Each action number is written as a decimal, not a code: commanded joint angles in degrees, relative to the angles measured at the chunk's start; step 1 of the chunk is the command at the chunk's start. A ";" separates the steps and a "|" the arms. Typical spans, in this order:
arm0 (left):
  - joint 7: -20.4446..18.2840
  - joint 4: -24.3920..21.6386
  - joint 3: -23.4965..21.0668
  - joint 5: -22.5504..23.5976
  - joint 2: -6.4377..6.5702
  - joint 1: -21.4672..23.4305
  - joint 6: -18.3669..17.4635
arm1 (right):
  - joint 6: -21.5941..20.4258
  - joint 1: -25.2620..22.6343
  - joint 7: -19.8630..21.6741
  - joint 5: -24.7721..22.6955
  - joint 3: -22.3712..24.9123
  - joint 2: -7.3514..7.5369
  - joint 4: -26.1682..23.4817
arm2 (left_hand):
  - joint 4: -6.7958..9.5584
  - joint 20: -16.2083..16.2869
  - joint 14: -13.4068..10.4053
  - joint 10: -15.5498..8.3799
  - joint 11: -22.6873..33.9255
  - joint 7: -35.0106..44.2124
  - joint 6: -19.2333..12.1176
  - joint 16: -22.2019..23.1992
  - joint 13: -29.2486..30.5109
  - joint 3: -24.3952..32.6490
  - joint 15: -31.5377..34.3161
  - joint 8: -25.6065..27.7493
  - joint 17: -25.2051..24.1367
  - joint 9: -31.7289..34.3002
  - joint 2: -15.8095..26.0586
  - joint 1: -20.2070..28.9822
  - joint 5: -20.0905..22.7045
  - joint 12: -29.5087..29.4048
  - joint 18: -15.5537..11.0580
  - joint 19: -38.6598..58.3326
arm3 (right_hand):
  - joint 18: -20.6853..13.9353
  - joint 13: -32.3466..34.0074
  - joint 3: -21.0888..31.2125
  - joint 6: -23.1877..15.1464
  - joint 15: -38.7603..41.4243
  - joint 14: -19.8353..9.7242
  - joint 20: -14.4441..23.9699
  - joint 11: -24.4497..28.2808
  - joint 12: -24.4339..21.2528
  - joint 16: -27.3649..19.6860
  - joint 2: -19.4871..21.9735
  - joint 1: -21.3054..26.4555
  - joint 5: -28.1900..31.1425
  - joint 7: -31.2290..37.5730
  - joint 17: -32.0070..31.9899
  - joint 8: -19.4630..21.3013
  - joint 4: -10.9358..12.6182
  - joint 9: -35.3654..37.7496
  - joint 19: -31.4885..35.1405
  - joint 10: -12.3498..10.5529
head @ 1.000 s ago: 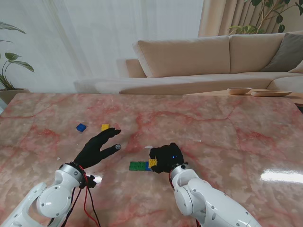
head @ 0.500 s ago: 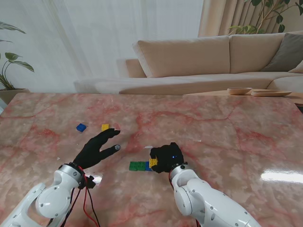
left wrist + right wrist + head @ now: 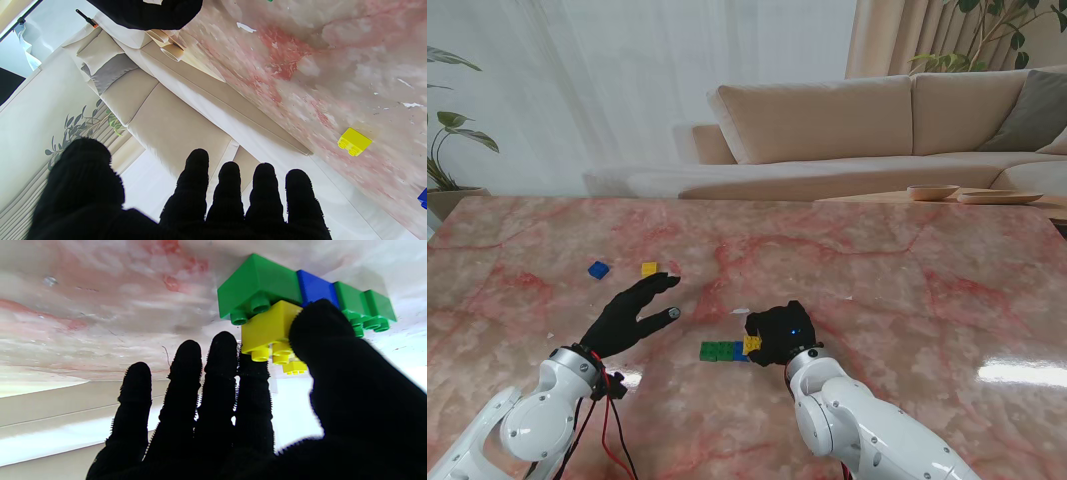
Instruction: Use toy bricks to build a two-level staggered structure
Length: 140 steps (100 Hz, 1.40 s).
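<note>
our right hand (image 3: 267,400) pinches a yellow brick (image 3: 268,327) onto the green-blue base row (image 3: 260,290), starting level two; our left hand (image 3: 632,315) hovers spread, empty, more bricks loose.

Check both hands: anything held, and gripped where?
The right hand pinches the yellow brick by its opposite sides, thumb against index finger, on the green-and-blue row. The left hand is open, holding nothing.
</note>
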 commanded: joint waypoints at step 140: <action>-0.22 0.04 -0.01 0.27 0.12 0.11 -0.18 | -0.20 -1.66 0.83 -2.90 0.60 0.67 -1.11 | -0.46 0.19 -1.62 -0.16 -1.17 -0.92 -1.45 -0.59 -1.00 -1.37 -1.73 0.55 -0.46 -0.27 1.57 1.63 1.37 -0.14 -0.22 -3.04 | -0.65 -8.45 -14.21 2.74 -1.69 -0.41 3.35 0.65 -6.45 0.05 5.34 -3.57 -0.80 -12.21 -4.53 10.41 10.21 -8.84 -2.32 0.50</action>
